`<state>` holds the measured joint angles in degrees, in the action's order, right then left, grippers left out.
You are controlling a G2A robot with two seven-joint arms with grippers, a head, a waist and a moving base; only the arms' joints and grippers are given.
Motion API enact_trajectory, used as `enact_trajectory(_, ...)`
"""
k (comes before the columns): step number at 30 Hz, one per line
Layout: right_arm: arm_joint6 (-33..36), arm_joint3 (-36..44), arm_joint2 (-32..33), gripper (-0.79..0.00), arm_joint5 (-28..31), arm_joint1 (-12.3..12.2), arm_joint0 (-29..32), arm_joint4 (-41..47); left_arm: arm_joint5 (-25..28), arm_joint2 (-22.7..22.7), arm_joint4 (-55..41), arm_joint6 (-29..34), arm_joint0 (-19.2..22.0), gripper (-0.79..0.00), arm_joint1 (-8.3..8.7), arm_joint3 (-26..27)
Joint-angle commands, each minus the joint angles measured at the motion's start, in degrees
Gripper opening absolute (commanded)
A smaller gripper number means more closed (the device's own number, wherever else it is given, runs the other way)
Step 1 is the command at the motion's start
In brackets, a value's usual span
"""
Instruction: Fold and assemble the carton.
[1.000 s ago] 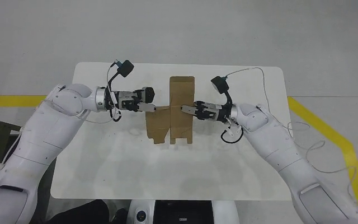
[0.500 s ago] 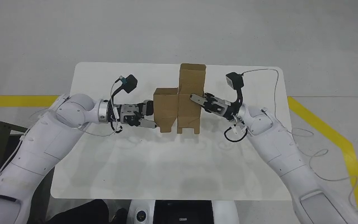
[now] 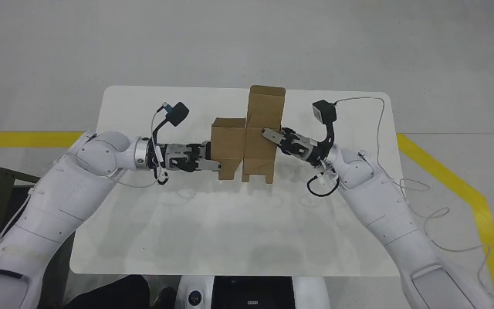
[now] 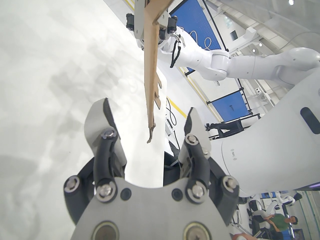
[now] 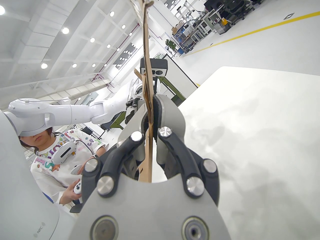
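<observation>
The brown cardboard carton (image 3: 231, 144) hangs above the white table (image 3: 154, 232), partly spread, with one tall panel and one shorter panel side by side. My right gripper (image 3: 269, 137) is shut on the tall panel's side edge; in the right wrist view the carton (image 5: 146, 51) runs edge-on out of the right gripper (image 5: 150, 106). My left gripper (image 3: 213, 164) is at the shorter panel's lower outer corner. In the left wrist view the left gripper (image 4: 148, 106) is open, and the thin edge of the carton (image 4: 151, 76) reaches down between its fingers without touching them.
The table has bare surface all around and beneath the carton. A thin white cable (image 3: 363, 100) loops from the right wrist over the table's far right corner. A yellow floor line (image 3: 31, 139) runs beyond the table's sides.
The carton stayed lifted and partly spread in the right gripper. The left gripper dropped off its edge, then moved back in at the lower corner.
</observation>
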<state>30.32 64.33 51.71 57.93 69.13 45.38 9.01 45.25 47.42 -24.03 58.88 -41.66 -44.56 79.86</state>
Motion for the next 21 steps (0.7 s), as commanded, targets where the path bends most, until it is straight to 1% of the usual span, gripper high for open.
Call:
enact_trajectory(1,0.07,-0.04,-0.03,-0.785,0.03,0.07,-0.03,0.05,-0.3,-0.04,-0.42,0.28,0.14,-0.785,-0.18,-0.09)
enact_trajectory(6,0.28,-0.28,0.04,-0.785,-0.07,0.23,-0.07,0.29,-0.86,-0.06,-1.09,1.0,0.44,-0.785,-0.64,-0.31)
enact_trajectory(7,0.25,-0.31,0.08,-0.763,-0.08,0.25,-0.03,0.4,-1.01,-0.05,-1.31,1.12,0.44,-0.785,-0.72,-0.4)
enact_trajectory(8,0.34,-0.41,0.14,-0.554,-0.2,0.26,-0.01,0.41,-1.19,-0.01,-1.48,1.33,0.49,-0.785,-0.79,-0.46)
enact_trajectory(9,0.48,-0.55,0.24,-0.434,-0.37,0.24,0.02,0.42,-1.36,0.05,-1.55,1.51,0.55,-0.785,-0.85,-0.49)
enact_trajectory(10,0.77,-0.58,0.34,0.0,-0.52,0.21,0.01,0.36,-1.57,0.12,-1.53,1.71,0.61,-0.785,-0.88,-0.52)
enact_trajectory(13,1.08,-0.81,1.33,0.0,-0.47,-0.05,0.21,0.71,-2.59,0.4,-1.0,2.74,0.87,-0.785,-0.82,-0.51)
enact_trajectory(16,2.98,-0.55,2.43,0.0,-1.15,-0.58,0.45,0.37,-4.39,0.55,-0.26,4.54,1.23,-0.785,-0.56,-0.47)
enact_trajectory(21,10.59,0.48,5.08,0.0,-3.53,-2.3,0.73,-0.29,-8.83,0.41,-1.44,8.99,2.18,-0.785,0.1,-0.44)
